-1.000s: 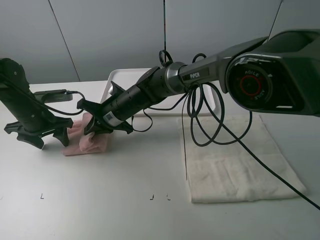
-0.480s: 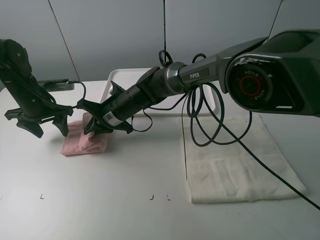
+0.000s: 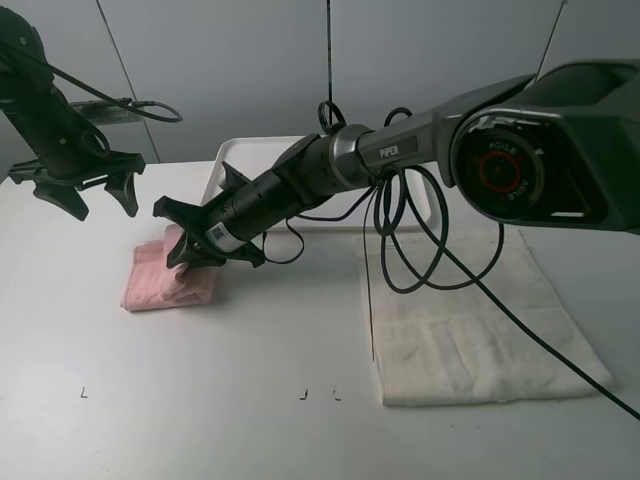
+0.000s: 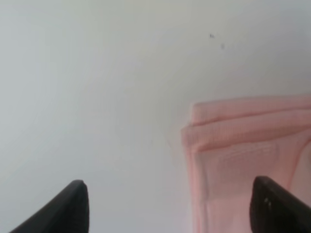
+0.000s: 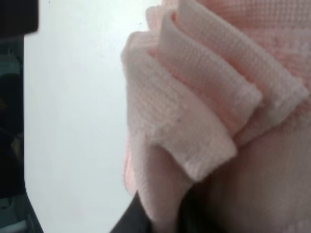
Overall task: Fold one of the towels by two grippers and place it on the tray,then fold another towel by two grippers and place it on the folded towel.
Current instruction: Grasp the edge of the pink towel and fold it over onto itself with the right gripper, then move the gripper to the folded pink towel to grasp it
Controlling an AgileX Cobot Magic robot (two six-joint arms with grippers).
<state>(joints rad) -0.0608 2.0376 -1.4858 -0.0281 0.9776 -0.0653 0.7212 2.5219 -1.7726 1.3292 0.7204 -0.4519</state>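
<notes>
Softly ribbed pink towel (image 5: 209, 82), folded thick

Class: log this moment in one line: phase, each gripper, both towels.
phase: first fold | left gripper: open, hovering clear | right gripper: shut on pink towel | white towel: flat, untouched

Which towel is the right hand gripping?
The pink towel, folded small, is pinched by the right hand; the white towel lies spread flat, untouched.
</notes>
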